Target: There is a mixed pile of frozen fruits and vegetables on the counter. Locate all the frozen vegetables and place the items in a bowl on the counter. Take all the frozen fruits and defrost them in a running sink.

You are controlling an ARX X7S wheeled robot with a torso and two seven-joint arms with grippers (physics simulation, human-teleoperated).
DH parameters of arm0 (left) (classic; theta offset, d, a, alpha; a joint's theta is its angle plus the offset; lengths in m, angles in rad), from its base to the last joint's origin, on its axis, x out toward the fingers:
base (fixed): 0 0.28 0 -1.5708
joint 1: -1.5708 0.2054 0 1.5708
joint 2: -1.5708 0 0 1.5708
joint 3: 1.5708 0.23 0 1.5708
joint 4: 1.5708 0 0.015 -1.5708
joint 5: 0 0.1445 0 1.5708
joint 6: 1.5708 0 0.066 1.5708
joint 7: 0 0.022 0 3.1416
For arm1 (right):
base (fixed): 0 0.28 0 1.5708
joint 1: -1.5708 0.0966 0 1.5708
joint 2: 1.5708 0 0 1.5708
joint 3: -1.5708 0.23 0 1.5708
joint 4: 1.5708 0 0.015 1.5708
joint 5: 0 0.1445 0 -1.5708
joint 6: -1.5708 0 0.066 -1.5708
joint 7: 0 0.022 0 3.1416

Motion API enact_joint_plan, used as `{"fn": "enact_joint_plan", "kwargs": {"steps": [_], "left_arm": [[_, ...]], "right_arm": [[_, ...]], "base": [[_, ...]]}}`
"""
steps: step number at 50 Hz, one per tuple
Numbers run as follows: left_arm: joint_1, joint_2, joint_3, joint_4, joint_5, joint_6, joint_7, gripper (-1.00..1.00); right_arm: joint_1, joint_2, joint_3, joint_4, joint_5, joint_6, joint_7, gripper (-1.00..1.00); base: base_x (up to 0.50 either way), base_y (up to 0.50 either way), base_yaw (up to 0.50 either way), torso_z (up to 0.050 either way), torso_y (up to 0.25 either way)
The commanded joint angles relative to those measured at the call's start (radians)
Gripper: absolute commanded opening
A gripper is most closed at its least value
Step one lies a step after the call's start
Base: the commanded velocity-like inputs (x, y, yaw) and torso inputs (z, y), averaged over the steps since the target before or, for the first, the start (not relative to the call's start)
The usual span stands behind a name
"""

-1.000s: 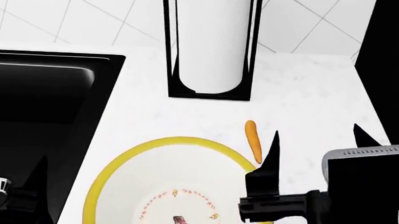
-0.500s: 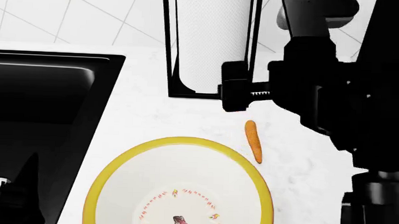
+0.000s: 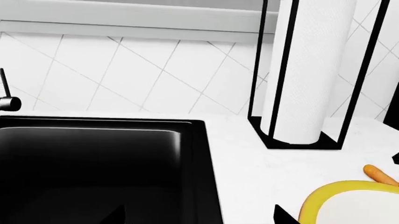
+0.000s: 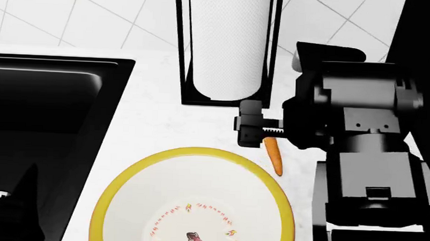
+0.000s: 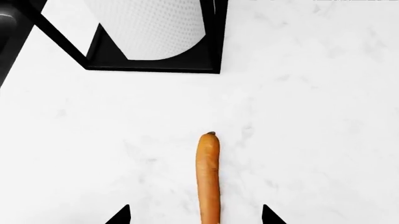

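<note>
While the right hand [image 4: 252,126] hangs over the upper end of the carrot [image 4: 273,154], its two dark fingertips [image 5: 120,215] stand apart in the right wrist view, one on each side of the carrot [image 5: 208,177], with bare white stone between each tip and the orange skin. Nothing is clamped between them. The carrot lies flat on the desk [image 4: 157,124], a short orange stick with its lower end just beside the yellow rim of the bowl [image 4: 127,182]; whether it touches the rim cannot be told. The bowl is wide, shallow and white inside, with small red marks near its middle, and it sits on the desk between the sink [image 4: 50,109] and the right arm. Behind bowl and carrot stands a roll of paper towel [image 4: 228,40] in a black wire holder, against the tiled wall.

From the left wrist view the black basin of the sink [image 3: 93,168] fills the near side, the paper towel [image 3: 309,70] rises beside it, and a part of the bowl [image 3: 318,205] shows with the carrot [image 3: 379,174] at its far edge. Two dark fingertips [image 3: 283,216] of the left hand [image 3: 199,218] show well apart with nothing between them.
</note>
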Motion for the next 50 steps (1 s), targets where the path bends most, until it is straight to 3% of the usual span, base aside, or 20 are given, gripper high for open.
{"fn": "enact_joint_plan", "kwargs": {"steps": [1,17,26,50], "left_arm": [[0.004,0.001,-0.009,-0.004,-0.010,0.022,0.010,1.00],[0.008,-0.004,-0.015,-0.009,-0.015,0.054,0.022,1.00],[0.015,-0.017,-0.001,-0.001,-0.002,0.077,0.035,1.00],[0.019,-0.038,0.003,0.012,0.001,0.091,0.029,1.00]], "right_arm": [[0.041,-0.044,0.136,0.070,-0.119,-0.064,-0.028,1.00],[0.072,-0.056,0.130,0.070,-0.147,-0.210,-0.003,1.00],[0.051,-0.057,0.119,0.070,-0.149,-0.178,-0.009,1.00],[0.044,-0.054,0.109,0.071,-0.150,-0.243,0.054,1.00]], "base": [[0.00,0.00,0.00,0.000,0.000],[0.00,0.00,0.00,0.000,0.000],[0.00,0.00,0.00,0.000,0.000],[0.00,0.00,0.00,0.006,-0.111]]}}
